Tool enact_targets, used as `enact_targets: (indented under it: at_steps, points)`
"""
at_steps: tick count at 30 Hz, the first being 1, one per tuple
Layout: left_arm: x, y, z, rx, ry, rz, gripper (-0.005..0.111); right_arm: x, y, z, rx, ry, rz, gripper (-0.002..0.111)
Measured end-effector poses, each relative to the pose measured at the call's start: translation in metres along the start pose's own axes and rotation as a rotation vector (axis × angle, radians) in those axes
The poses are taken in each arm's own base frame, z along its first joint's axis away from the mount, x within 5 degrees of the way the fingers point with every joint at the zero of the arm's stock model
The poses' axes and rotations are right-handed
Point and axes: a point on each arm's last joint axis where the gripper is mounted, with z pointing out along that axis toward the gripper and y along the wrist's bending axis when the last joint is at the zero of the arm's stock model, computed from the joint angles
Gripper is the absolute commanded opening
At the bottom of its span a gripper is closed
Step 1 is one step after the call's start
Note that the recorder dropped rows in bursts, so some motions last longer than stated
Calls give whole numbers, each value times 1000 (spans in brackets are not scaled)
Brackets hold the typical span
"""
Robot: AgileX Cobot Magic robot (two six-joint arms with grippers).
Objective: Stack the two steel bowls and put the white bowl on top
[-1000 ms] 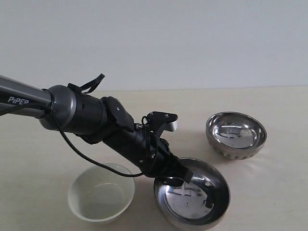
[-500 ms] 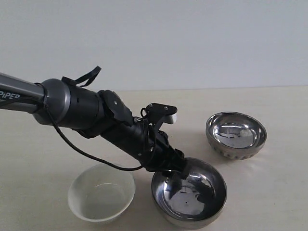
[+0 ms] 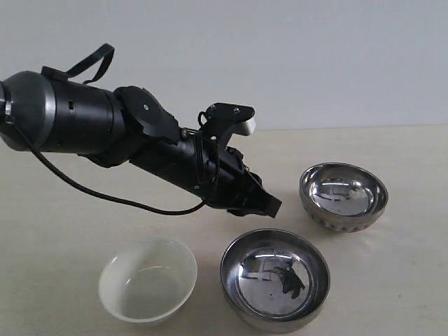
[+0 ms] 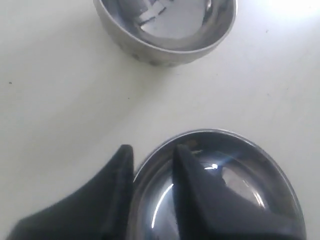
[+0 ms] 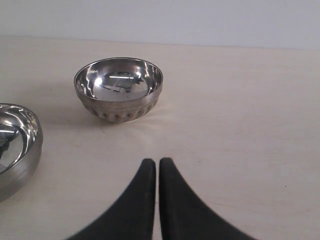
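Just beneath the left gripper (image 4: 152, 152) the smooth bowl (image 3: 275, 280) sits upright on the table (image 3: 409, 287), clear of the fingers (image 4: 197, 195). Those fingers are parted by a narrow gap and carry nothing. In the left wrist view the bowl's far-left rim runs under that gap, one finger over the inside and one over the outside, and the exterior view shows the tips hanging above the rim without touching it. Further ahead of the same fingers, past the smooth bowl, stands the dimpled bowl (image 3: 343, 196), upright and empty, near its partner but apart from it. The white bowl (image 3: 148, 278) lies off to the side and behind the fingertips, beside the smooth bowl with a strip of table between them.

The right gripper (image 5: 156, 162) is pressed closed on nothing, with the dimpled bowl ahead of its tips and well apart.

Nothing is stacked yet. The bowls are round, so no long axis matters; what counts is the rim lying in line with the left gap. The left arm is plainly the nearer to the smooth bowl, and a straight descent looks likely to straddle that rim, though the thin polished wall may slip in a pinch
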Motion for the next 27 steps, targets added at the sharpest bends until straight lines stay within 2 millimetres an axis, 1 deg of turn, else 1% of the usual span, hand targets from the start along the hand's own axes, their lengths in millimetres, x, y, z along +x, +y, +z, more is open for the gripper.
enact_targets:
  at_steps: [6, 11, 14, 21, 27]
  points:
    - [-11, -6, -18, -4, -47, 25, 4, 0, 0, 0, 0, 0, 0, 0]
    - [-16, -9, -29, -5, -74, 34, 4, 0, 0, 0, 0, 0, 0, 0]
    - [-22, -13, -39, -6, -102, 44, 4, 0, 0, 0, 0, 0, 0, 0]
    - [-33, -22, -74, -35, -201, 67, 4, 0, 0, 0, 0, 0, 0, 0]
    - [-24, -24, -106, -138, -314, 61, 4, 0, 0, 0, 0, 0, 0, 0]
